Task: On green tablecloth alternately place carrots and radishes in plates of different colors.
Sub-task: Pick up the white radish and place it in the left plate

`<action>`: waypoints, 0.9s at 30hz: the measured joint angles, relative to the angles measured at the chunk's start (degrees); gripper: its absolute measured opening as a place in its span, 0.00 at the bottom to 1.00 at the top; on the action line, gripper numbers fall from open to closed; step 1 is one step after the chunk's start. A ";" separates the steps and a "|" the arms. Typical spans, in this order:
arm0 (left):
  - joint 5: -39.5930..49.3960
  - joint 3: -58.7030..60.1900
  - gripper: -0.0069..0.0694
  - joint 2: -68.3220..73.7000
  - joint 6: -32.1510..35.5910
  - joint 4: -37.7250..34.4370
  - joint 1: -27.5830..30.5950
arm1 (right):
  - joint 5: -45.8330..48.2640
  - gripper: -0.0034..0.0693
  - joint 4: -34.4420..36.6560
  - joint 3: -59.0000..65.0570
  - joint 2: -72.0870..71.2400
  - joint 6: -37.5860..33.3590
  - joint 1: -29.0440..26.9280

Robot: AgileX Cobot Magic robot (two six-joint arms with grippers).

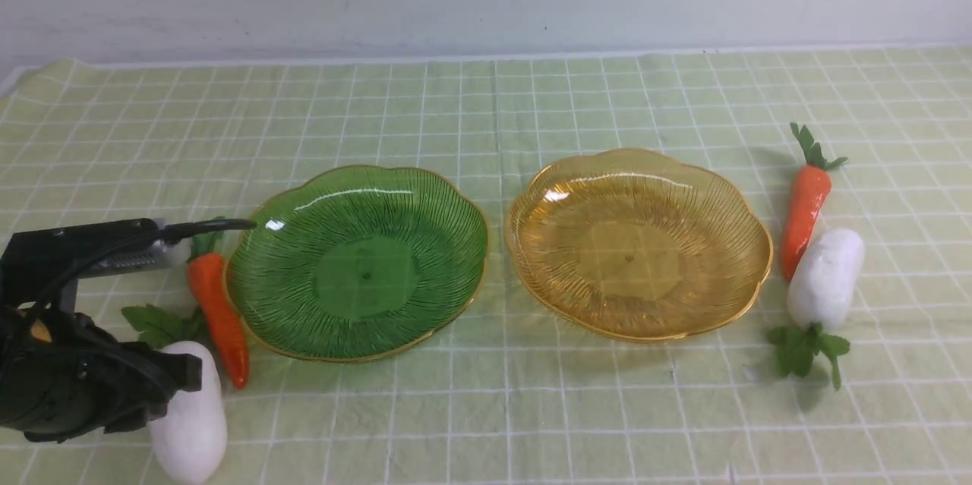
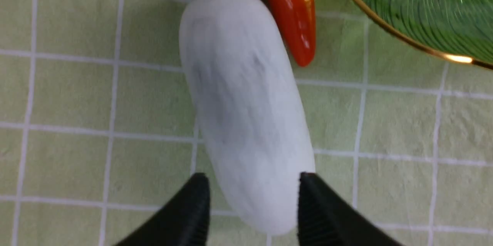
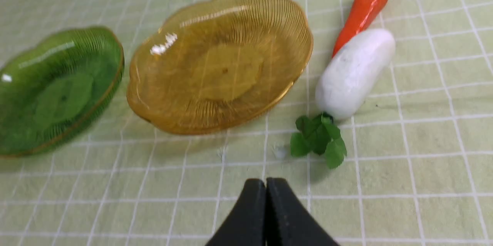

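Two plates rest on the green tablecloth [image 1: 486, 409]: the green plate [image 1: 357, 272], with the amber plate [image 1: 638, 242] to its right. Just left of the green plate's rim lies one carrot [image 1: 220, 310], and one radish [image 1: 194, 424] lies nearer the robot. A second carrot [image 1: 805, 204] and second radish [image 1: 826, 276] lie to the right of the amber plate. The left wrist view shows the left gripper [image 2: 254, 178], spread wide and straddling the radish's rounded end. Only the right wrist view shows the right gripper [image 3: 265, 184], pressed together and holding nothing.

My matt black left gripper [image 2: 254, 180], a chalky matt radish [image 2: 246, 103], glossy carrot [image 2: 296, 19], glassy ribbed plate [image 2: 423, 3] and wrinkled cloth tablecloth [image 2: 77, 96].
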 joint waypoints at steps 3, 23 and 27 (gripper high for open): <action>-2.41 0.00 0.71 2.34 0.00 0.11 0.00 | 0.94 0.03 1.85 -0.48 3.37 -2.88 0.00; -1.98 -0.84 0.68 15.07 -8.10 0.47 0.00 | -3.66 0.03 2.77 -1.28 20.24 -4.83 0.00; 2.67 -4.26 0.68 8.40 -7.53 -1.91 0.00 | -5.60 0.03 -0.71 -5.28 26.56 -2.73 -0.20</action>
